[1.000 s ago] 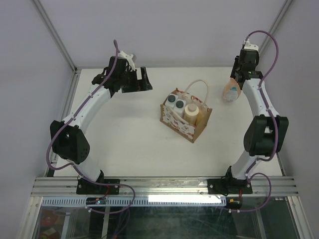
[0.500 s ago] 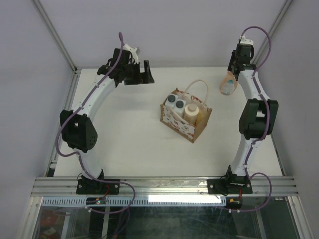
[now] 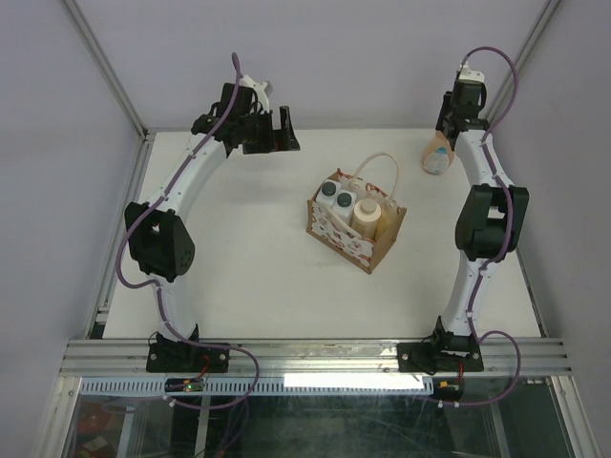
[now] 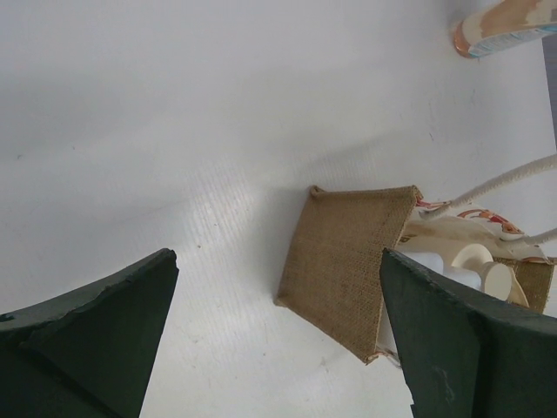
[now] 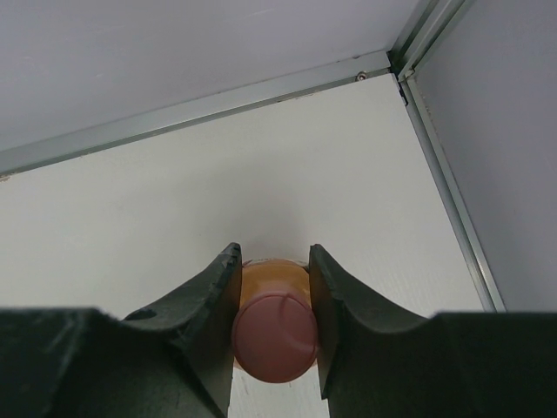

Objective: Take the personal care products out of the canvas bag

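The canvas bag [image 3: 353, 227] stands mid-table with its lace-patterned side toward the front and its rope handles [image 3: 380, 172] up. Two white bottles with dark caps [image 3: 336, 195] and a cream bottle with a round lid [image 3: 366, 212] stand inside it. My right gripper [image 3: 443, 141] is shut on the peach-orange bottle [image 3: 437, 156] near the table's back right. In the right wrist view its jaws [image 5: 271, 261] clamp the bottle just behind the pink cap [image 5: 274, 338]. My left gripper [image 3: 278, 134] is open and empty, high over the back left. Its wrist view shows the bag's plain brown side [image 4: 348, 261].
The table's metal back rail [image 5: 200, 109] and right-hand rail [image 5: 444, 187] meet in a corner just beyond the held bottle. Grey walls close in the back and sides. The peach-orange bottle also shows in the left wrist view [image 4: 505, 24].
My right arm has carried the peach-orange bottle back toward the far right corner. My left gripper has drifted a little right and toward the back, still open.
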Robot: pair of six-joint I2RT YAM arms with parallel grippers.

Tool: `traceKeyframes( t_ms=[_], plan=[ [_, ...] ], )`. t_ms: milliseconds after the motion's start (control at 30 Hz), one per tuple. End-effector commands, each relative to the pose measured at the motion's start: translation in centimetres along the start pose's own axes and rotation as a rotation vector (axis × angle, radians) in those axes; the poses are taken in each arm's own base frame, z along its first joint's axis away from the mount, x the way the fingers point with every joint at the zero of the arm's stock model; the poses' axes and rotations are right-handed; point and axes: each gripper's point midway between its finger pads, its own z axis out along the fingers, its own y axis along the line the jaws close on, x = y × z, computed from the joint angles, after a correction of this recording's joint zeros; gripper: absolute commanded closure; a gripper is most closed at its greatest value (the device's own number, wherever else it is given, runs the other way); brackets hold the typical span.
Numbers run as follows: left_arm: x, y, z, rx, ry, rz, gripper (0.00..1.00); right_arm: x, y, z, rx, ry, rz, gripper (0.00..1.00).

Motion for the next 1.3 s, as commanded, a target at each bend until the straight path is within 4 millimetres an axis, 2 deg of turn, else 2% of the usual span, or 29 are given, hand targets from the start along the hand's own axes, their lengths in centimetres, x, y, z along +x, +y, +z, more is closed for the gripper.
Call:
traceKeyframes(
  t_ms=[0, 100, 200, 300, 433, 533, 633, 867, 967, 1100, 1167, 1267],
  plan=[
    [-2.6, -1.1, -1.0, 0.043, -0.067, 0.016, 0.01, -5.6, -0.1, -2.2, 0.006, -0.137, 0.022, 0.63],
    [-2.9, -1.3, -0.8, 0.053, -0.071, 0.012, 0.01, -5.7, -0.3, -2.9, 0.017, -0.119, 0.030, 0.40],
    [-3.0, -1.5, -0.8, 0.064, -0.075, 0.006, 0.01, -6.0, -0.3, -3.9, 0.018, -0.098, 0.041, 0.28],
    [-2.9, -1.6, -0.6, 0.071, -0.077, -0.004, 0.01, -5.3, -0.2, -5.1, 0.013, -0.040, 0.051, 0.23],
    [-3.0, -1.6, -0.2, 0.079, -0.084, -0.020, 0.01, -4.6, 0.6, -8.5, -0.018, 0.010, 0.044, 0.20],
    [-3.5, -1.5, 0.1, 0.078, -0.101, -0.023, 0.01, -4.2, 1.6, -11.8, -0.071, 0.028, 0.042, 0.20],
    [-3.7, -1.2, 0.6, 0.069, -0.113, -0.036, 0.01, -3.0, 3.7, -15.1, -0.178, 0.079, 0.039, 0.20],
    [-4.4, -1.1, 1.6, 0.074, -0.142, -0.065, 0.01, 1.7, 10.4, -24.3, -0.518, 0.269, -0.028, 0.24],
    [-4.3, -0.9, 1.9, 0.070, -0.143, -0.074, 0.01, 3.8, 12.3, -27.4, -0.593, 0.349, -0.080, 0.28],
    [-4.0, -0.9, 2.2, 0.075, -0.140, -0.086, 0.01, 7.5, 13.5, -29.8, -0.609, 0.439, -0.200, 0.35],
    [-4.0, -0.9, 2.4, 0.077, -0.137, -0.089, 0.01, 9.4, 13.5, -30.0, -0.584, 0.478, -0.275, 0.38],
    [-4.0, -1.0, 2.6, 0.088, -0.132, -0.097, 0.01, 10.8, 13.0, -29.9, -0.542, 0.520, -0.364, 0.41]
  ],
)
